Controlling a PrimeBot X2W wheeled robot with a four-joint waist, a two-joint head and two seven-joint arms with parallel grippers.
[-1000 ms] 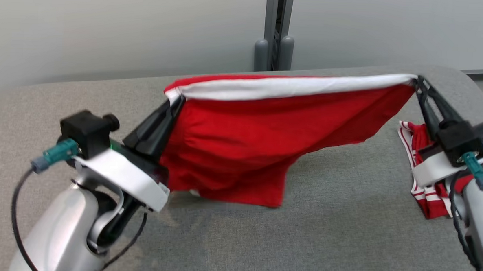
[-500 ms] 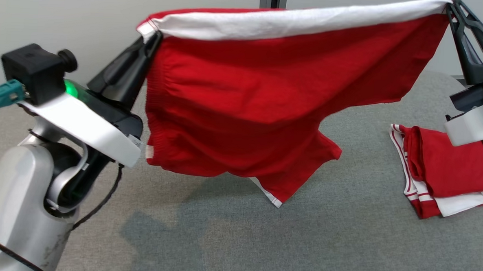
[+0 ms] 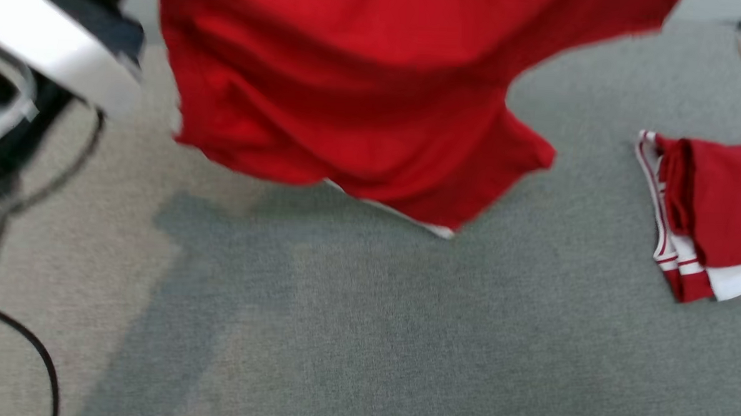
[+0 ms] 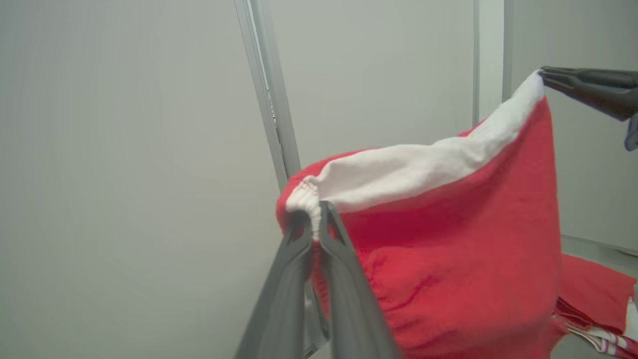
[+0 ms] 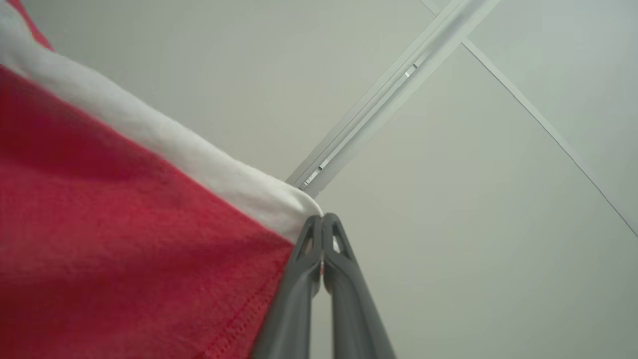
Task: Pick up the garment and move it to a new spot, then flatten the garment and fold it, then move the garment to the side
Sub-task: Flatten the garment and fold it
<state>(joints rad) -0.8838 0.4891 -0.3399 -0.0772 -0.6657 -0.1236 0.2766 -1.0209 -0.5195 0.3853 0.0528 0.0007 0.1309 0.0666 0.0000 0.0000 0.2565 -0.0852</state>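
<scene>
The garment [image 3: 363,95], red with a white side stripe, hangs stretched in the air above the grey table [image 3: 365,333]. My left gripper [image 4: 315,219] is shut on one end of the stripe. The other end is pinched by my right gripper [image 5: 323,219], which is shut too and also appears as dark fingers [image 4: 593,87] at the upper right of the left wrist view. The garment's lower hem [image 3: 432,226] dangles just above the table. My left arm's pale wrist [image 3: 46,44] is at the head view's upper left.
A folded red and white garment [image 3: 714,210] lies on the table at the right. A black cable [image 3: 33,349] runs along the left edge. Behind the table stands a pale wall with a metal rail [image 4: 271,99].
Both grippers have lifted the garment higher, out of the head view's top. Its hem has left the table and now hangs free. The head view has tilted down.
</scene>
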